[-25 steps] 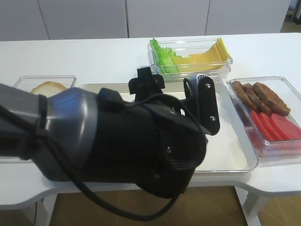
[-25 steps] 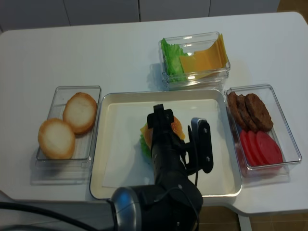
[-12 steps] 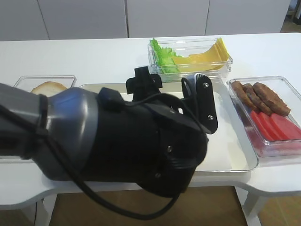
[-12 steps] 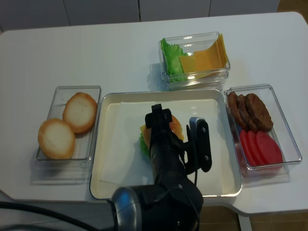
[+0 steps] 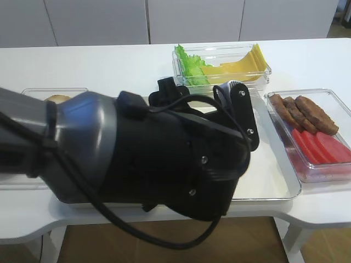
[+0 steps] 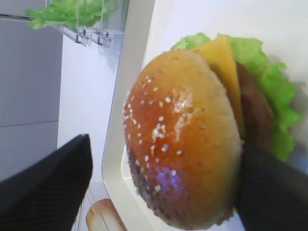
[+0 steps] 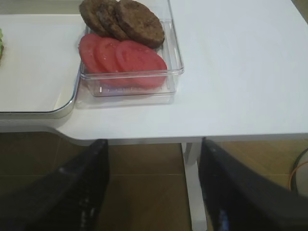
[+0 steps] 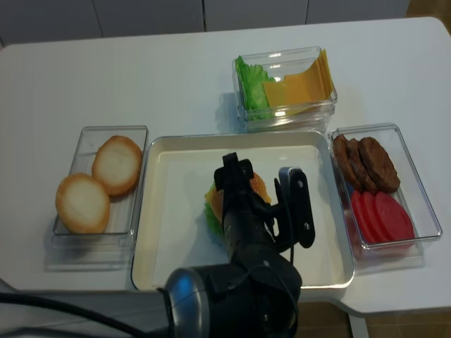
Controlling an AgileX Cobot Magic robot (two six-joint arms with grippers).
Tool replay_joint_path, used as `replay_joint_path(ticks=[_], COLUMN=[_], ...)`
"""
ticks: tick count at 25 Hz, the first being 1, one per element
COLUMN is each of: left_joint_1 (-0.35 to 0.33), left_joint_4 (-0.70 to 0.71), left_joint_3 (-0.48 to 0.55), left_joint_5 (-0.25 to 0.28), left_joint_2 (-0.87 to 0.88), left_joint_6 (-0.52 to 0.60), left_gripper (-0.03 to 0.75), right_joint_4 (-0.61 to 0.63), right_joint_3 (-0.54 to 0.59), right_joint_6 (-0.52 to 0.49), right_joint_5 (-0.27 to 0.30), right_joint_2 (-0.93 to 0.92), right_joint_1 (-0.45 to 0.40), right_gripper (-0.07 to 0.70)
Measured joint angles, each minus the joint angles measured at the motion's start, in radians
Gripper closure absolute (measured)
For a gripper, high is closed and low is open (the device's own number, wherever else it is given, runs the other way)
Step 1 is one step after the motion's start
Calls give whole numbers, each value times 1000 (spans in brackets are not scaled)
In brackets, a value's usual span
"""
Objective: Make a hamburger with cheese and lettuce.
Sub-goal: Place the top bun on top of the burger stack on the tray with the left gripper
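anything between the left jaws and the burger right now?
Nothing visible. The left gripper is open, its jaws straddling the hamburger on the tray. In the left wrist view the bun top sits clear between them, no other item intruding.

- The place looked like a staged food-preparation station in a lab or demo kitchen, not a working home kitchen.
- A plain white counter (image 8: pixel 176 77) stood before flat pale cabinet fronts (image 5: pixel 98 22), with brown flooring (image 7: pixel 144 192) beneath it.
- Ingredients lay sorted in clear plastic boxes: bun halves (image 8: pixel 99 184), lettuce leaves (image 8: pixel 248 88) beside cheese slices (image 8: pixel 303 84), patties (image 8: pixel 363 162) beside tomato slices (image 8: pixel 380 215).
- A white tray (image 8: pixel 176 232) sat in the middle of them.
- A black robot arm (image 5: pixel 142 159) reached over the counter.
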Motion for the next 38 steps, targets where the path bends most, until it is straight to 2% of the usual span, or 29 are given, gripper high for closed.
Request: replay_joint_path(ticks=[19,27,38], left_joint_1=[0,0,19], left_joint_4=[-32,-93,-105], left_joint_3=[0,0,0], left_joint_5=[-4,-57,-64], left_joint_2=[-32,-32,-32], left_joint_6=[19,25,25], left_gripper=[92,89,41], right_joint_4=[0,0,0], right_joint_3=[0,0,0], right_joint_6=[0,0,2], right_joint_5=[0,0,0], right_joint_2=[0,0,0], right_joint_1=[0,0,0], right_gripper=[181,181,181])
